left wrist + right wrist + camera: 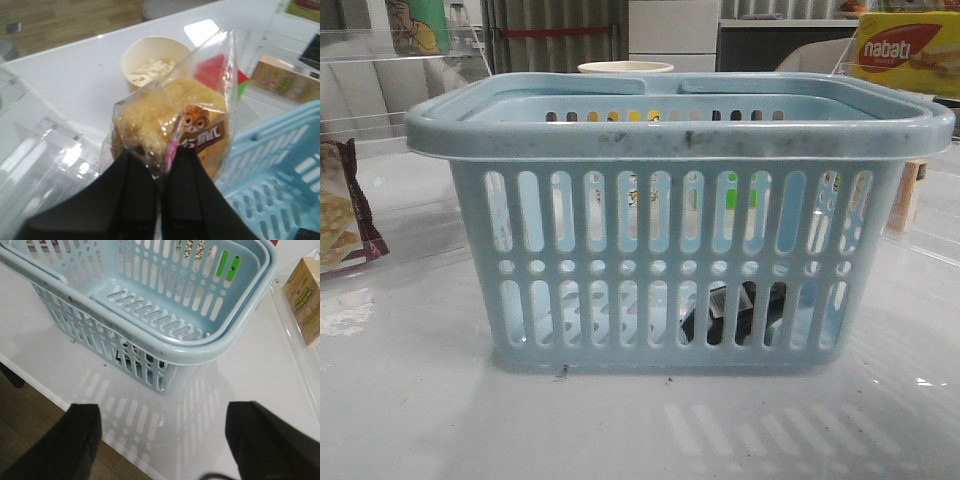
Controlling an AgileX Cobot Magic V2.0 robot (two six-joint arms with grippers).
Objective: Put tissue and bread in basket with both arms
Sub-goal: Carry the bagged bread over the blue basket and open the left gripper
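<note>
The light blue basket point(670, 230) stands in the middle of the table. A small black tissue point(740, 312) lies on its floor against the front wall, glimpsed through the slots, and shows as a dark patch point(131, 357) in the right wrist view. My left gripper point(161, 157) is shut on the clear wrapper of the golden bread point(170, 115), held up beside the basket's rim point(280, 165). My right gripper point(162, 412) is open and empty, over the table's front edge, short of the basket point(165, 340). Neither gripper shows in the front view.
A paper cup point(150, 62) with white bits stands behind the basket. A cracker bag point(345, 210) lies at the left. A yellow-red nabati box point(905, 50) sits on a shelf at the back right, and a small carton point(305, 300) stands right of the basket.
</note>
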